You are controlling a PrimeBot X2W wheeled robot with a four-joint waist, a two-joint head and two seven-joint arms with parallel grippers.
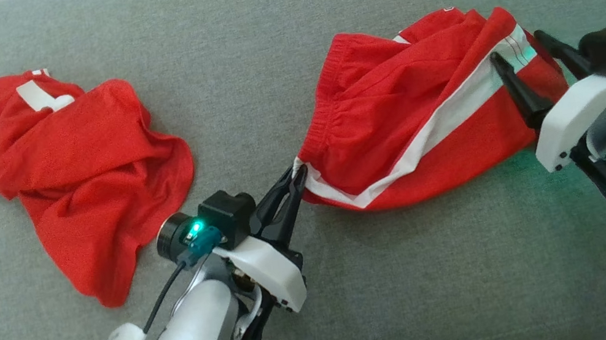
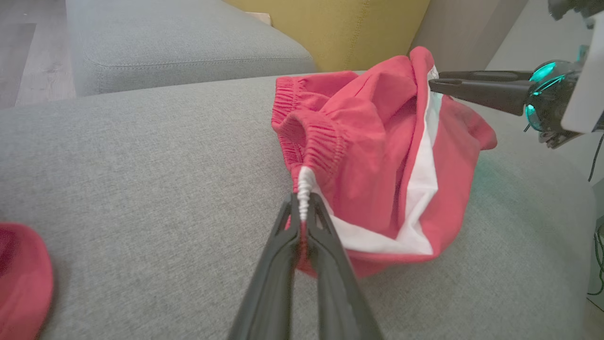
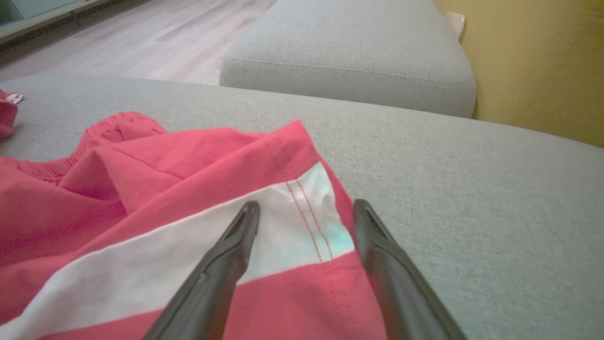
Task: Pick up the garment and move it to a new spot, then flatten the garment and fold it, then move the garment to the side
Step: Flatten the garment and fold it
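The garment, a pair of red shorts (image 1: pixel 392 110) with a white side stripe, lies crumpled on the grey cushion at centre right. My left gripper (image 1: pixel 299 174) is shut on the white end of its elastic waistband, and the left wrist view shows that pinch (image 2: pixel 302 203) up close on the shorts (image 2: pixel 373 156). At the garment's other end my right gripper (image 1: pixel 517 46) is open, its fingers standing either side of the white stripe at the leg hem (image 3: pixel 311 212) without closing on it. The right gripper (image 2: pixel 432 81) also appears at the top right of the left wrist view.
A second red garment, a jersey (image 1: pixel 79 172) with white trim, lies crumpled at the left of the grey cushion (image 1: pixel 277 25). Beyond sit another grey cushion (image 3: pixel 349 52), a yellow upholstered panel (image 3: pixel 542 61) and wooden floor (image 3: pixel 141 33).
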